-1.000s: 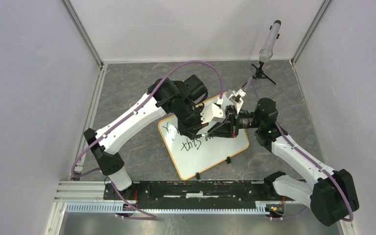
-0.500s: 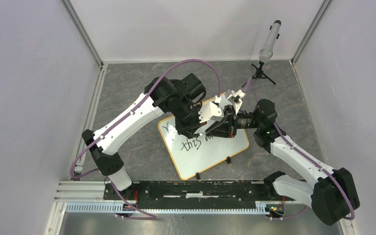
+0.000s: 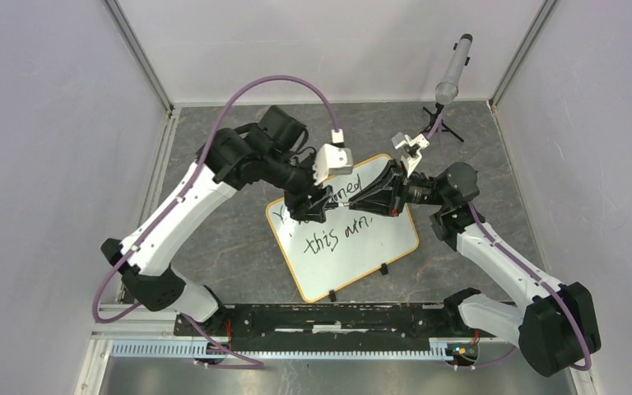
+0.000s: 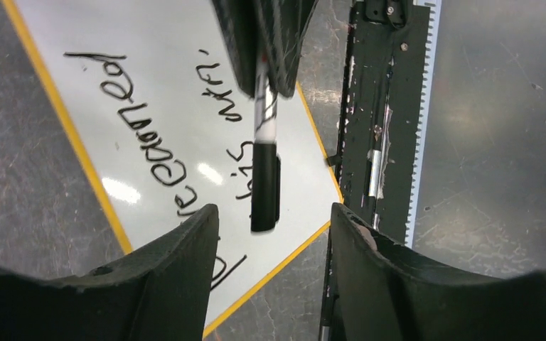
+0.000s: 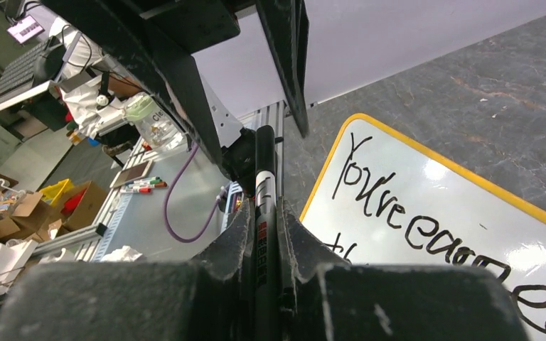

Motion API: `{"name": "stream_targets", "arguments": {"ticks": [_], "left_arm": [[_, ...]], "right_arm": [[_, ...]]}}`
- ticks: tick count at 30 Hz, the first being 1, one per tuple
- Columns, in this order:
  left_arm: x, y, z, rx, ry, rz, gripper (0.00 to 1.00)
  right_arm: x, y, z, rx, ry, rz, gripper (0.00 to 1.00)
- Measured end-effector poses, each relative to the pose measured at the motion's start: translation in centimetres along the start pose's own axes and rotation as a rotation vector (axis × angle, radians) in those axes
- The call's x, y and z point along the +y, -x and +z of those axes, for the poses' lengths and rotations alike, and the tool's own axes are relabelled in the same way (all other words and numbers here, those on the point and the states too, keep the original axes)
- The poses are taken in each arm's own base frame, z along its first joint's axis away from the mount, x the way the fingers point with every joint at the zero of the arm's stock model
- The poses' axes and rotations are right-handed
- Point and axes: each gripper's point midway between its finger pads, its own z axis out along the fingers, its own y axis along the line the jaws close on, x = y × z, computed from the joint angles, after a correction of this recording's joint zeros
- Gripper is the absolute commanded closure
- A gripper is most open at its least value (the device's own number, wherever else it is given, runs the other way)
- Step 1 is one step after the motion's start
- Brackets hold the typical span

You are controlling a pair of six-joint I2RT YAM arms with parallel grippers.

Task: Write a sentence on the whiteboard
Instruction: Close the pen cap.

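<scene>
Your left gripper (image 3: 322,203) and right gripper (image 3: 360,202) meet over the whiteboard's (image 3: 362,251) far half, with the marker (image 4: 264,192) between them. The board's near half and the table (image 3: 239,247) left of it are open. A tripod stand (image 3: 439,123) blocks the far-right corner.

We look down on a grey, marbled bench (image 3: 239,255) boxed in by plain pale walls: the back wall (image 3: 329,49) at 12 o'clock, the left wall (image 3: 41,164) at 9 o'clock, the right wall (image 3: 601,164) at 3 o'clock. Aluminium posts (image 3: 138,56) rise in the back corners at 11 and 1 o'clock. A black plate (image 3: 329,317) runs along the near edge at 6 o'clock, with an aluminium rail (image 3: 132,317) at 7 o'clock. At 1 o'clock a small black tripod (image 3: 442,125) carries a tilted grey cylinder (image 3: 455,66). The light is soft and even. In the right wrist view we glimpse a room beyond: a grey table (image 5: 142,231) with markers (image 5: 142,186), cardboard boxes (image 5: 21,209), a yellow bin (image 5: 57,188) and a keyboard (image 5: 18,71).
</scene>
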Motion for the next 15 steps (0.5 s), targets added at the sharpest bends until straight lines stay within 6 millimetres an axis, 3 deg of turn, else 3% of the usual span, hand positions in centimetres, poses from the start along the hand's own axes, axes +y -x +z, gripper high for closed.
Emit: {"name": "stream_targets", "arguments": {"ticks": [4,8,12,15], "left_arm": [[0.1,-0.5,-1.9,-0.034,0.045,-0.006,0.33],[-0.4,-1.1,-2.1,-0.032,0.044,-0.007,0.37],[0.1,-1.4,-1.2,-0.009,0.033,-0.024,0.50],[0.5,-1.6,-0.5,0.006,0.025,-0.038,0.69]], "right_arm": [[0.1,0.5,-0.1,-0.017,0.001,0.004,1.00],[0.5,0.7,0.1,-0.021,0.013,0.011,1.00],[0.9,0.5,0.4,-0.017,0.030,0.024,1.00],[1.1,0.2,0.8,-0.007,0.043,0.035,1.00]]}}
